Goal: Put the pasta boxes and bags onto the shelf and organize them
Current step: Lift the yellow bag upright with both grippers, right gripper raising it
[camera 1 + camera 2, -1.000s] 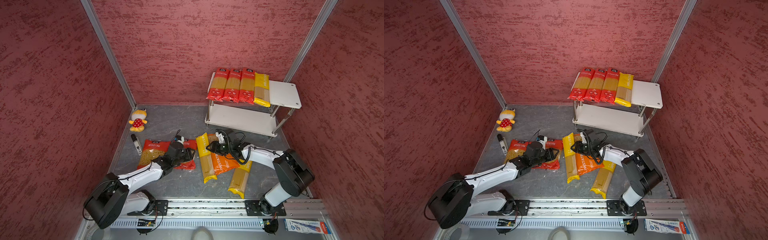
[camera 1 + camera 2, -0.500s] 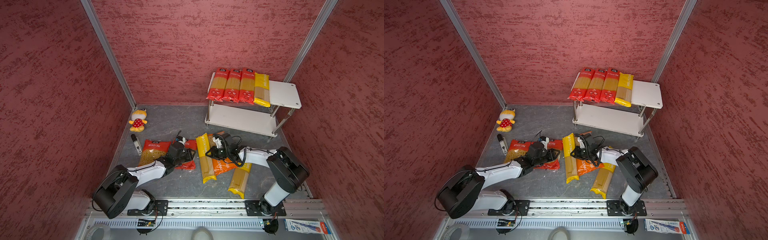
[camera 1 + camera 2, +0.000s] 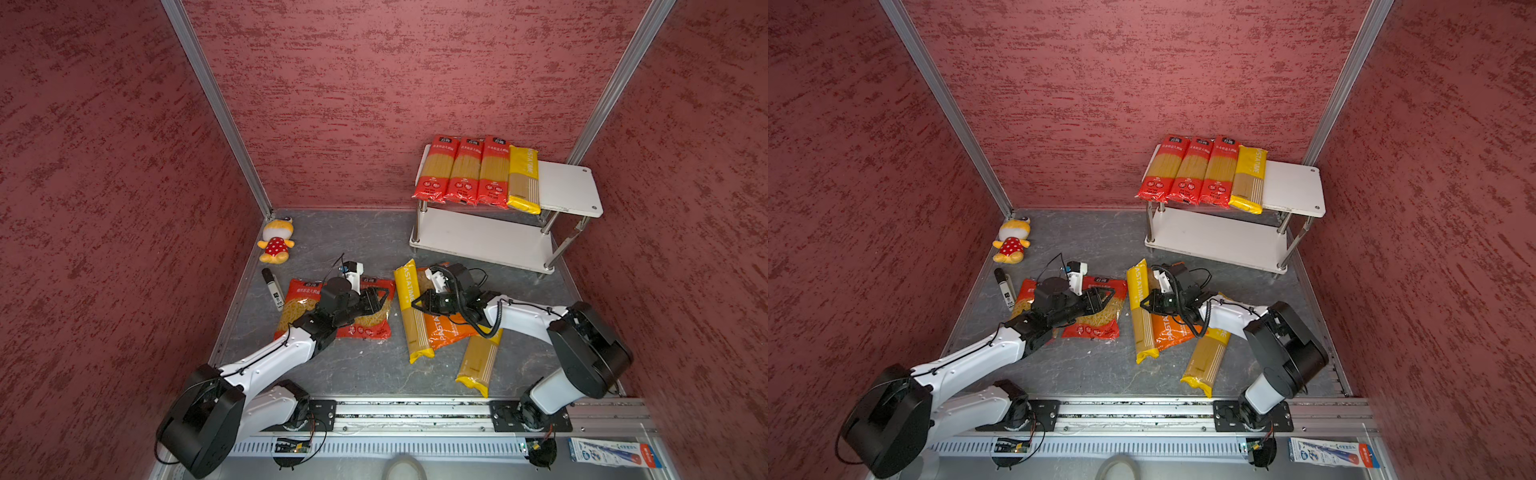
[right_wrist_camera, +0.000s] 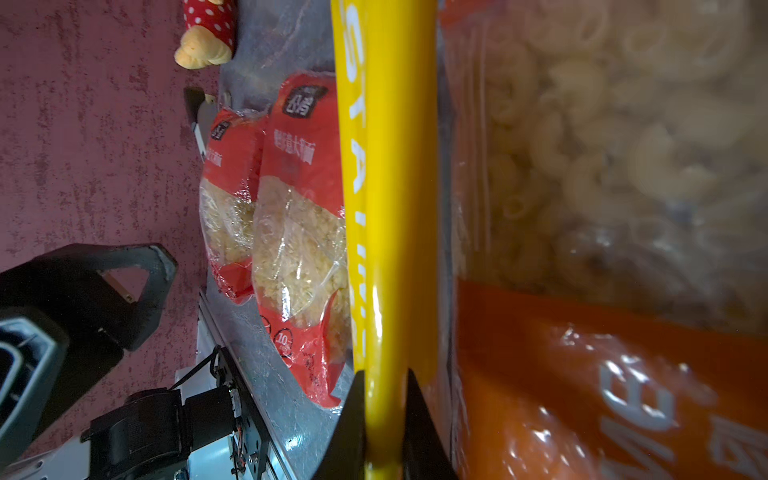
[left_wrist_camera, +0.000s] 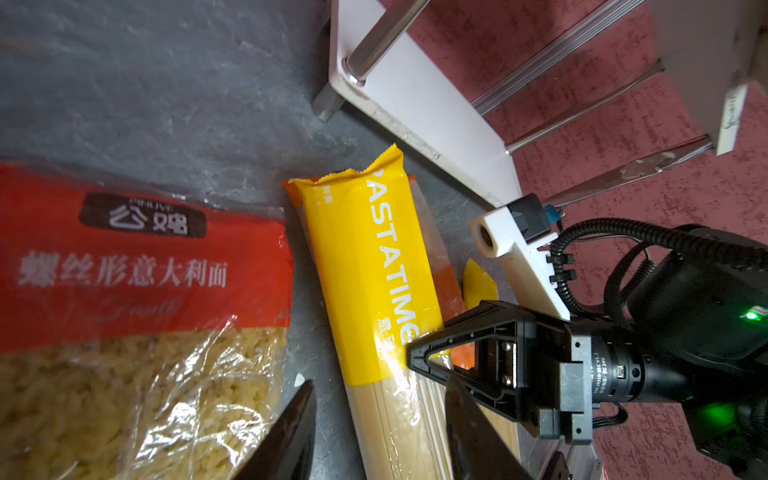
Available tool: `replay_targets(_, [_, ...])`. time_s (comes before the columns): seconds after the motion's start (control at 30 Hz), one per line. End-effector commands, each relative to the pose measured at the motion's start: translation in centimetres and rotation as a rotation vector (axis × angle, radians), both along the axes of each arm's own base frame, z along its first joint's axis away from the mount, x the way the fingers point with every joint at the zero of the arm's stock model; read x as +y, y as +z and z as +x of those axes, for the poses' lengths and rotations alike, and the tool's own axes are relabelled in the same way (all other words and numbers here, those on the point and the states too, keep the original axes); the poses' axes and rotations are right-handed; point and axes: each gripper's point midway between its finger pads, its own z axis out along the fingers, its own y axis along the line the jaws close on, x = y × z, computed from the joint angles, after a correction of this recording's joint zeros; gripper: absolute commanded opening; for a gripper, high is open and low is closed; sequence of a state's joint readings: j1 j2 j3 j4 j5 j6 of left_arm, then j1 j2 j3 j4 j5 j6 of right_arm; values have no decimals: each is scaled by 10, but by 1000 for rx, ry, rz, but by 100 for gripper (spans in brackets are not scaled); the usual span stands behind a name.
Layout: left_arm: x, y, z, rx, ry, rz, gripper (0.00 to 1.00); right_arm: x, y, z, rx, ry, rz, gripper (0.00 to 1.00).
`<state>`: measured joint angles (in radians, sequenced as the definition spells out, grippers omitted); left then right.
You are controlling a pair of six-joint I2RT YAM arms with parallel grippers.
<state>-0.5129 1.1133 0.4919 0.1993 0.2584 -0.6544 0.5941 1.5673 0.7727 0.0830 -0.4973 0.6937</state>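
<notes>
Floor-lying yellow bag, near side of the shelf, is pinched edgewise by the right gripper, presumably for lifting to the free right end; left gripper is held spread over a red bag.

Soft, even light with faint shadows; wide-angle bending at edges; the orange bag blurs close up

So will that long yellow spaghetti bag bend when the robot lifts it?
Probably not much: the yellow PASTATIME bag is packed with straight, stiff-looking spaghetti. Its shiny plastic looks slippery, so it might slide. The right gripper pinches only its edge, so it may twist.
</notes>
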Motion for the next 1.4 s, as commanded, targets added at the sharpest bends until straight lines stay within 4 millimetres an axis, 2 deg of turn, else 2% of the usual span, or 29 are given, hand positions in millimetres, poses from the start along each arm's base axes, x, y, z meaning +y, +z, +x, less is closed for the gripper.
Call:
replay_targets(0.0, [0, 32, 2, -83, -55, -30, 53, 16, 79, 12, -272, 78, 159, 3])
replay_targets(0.07, [3, 46, 3, -123, -68, -54, 57, 18, 92, 13, -337, 94, 173, 2])
replay_targets(0.17, [4, 64, 5, -180, -95, -86, 63, 18, 128, 9, -468, 127, 221, 1])
replay_targets(0.33, [-8, 101, -6, -319, -230, -183, 73, 19, 175, -5, -654, 192, 317, 0])
replay_targets(0.5, [-6, 120, -6, -419, -250, -206, 72, 18, 206, -22, -786, 263, 378, 0])
replay_targets(0.67, [-14, 136, -11, -472, -327, -208, 69, 20, 233, -39, -865, 343, 454, 0])
replay_targets(0.87, [-19, 148, -12, -511, -367, -214, 63, 21, 248, -50, -889, 393, 508, 0])
replay_targets(1.1, [-29, 158, -11, -524, -418, -252, 54, 21, 253, -56, -884, 423, 536, 0])
replay_targets(1.23, [-39, 163, -13, -540, -447, -255, 44, 22, 249, -54, -875, 421, 528, 0])
replay_targets(1.37, [-44, 169, -14, -557, -460, -261, 28, 21, 246, -49, -865, 400, 520, 0])
